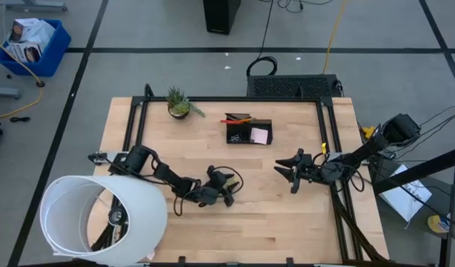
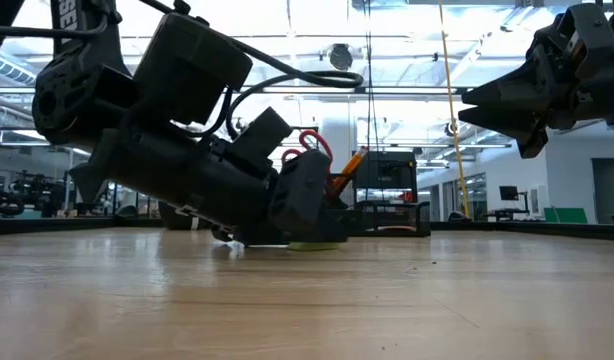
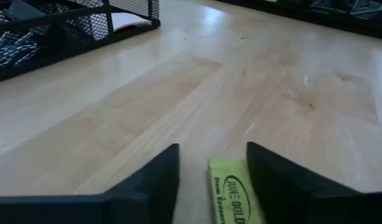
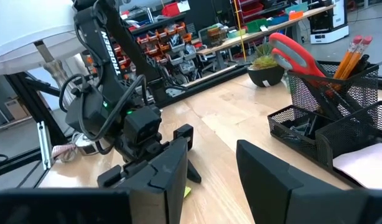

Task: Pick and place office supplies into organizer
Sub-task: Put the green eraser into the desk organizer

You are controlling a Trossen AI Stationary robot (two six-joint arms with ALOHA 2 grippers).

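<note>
A small yellow-green piece (image 3: 231, 196) with dark print lies flat on the wooden table. My left gripper (image 3: 213, 149) is open, low at the table, one finger on either side of the piece; it also shows in the high view (image 1: 229, 197) and the low view (image 2: 312, 235). The black mesh organizer (image 1: 248, 131) stands toward the far edge, holding red-handled scissors (image 4: 293, 53), orange pencils (image 4: 351, 56) and a pink pad (image 1: 260, 136). My right gripper (image 1: 283, 174) is open and empty, raised above the table (image 2: 467, 105), right of the left gripper. My left gripper stands level over the table with its two fingers along the yellow-green piece's long sides. A clear gap shows between one finger (image 3: 160, 180) and the piece. The other finger (image 3: 272, 180) meets the piece's edge (image 3: 248, 186) in the picture; whether it touches, I cannot tell.
A small potted green plant (image 1: 179, 104) stands at the far left. A large white cylinder (image 1: 101, 222) lies at the near left corner, over the left arm's base. Bare wood lies between the two grippers and the organizer.
</note>
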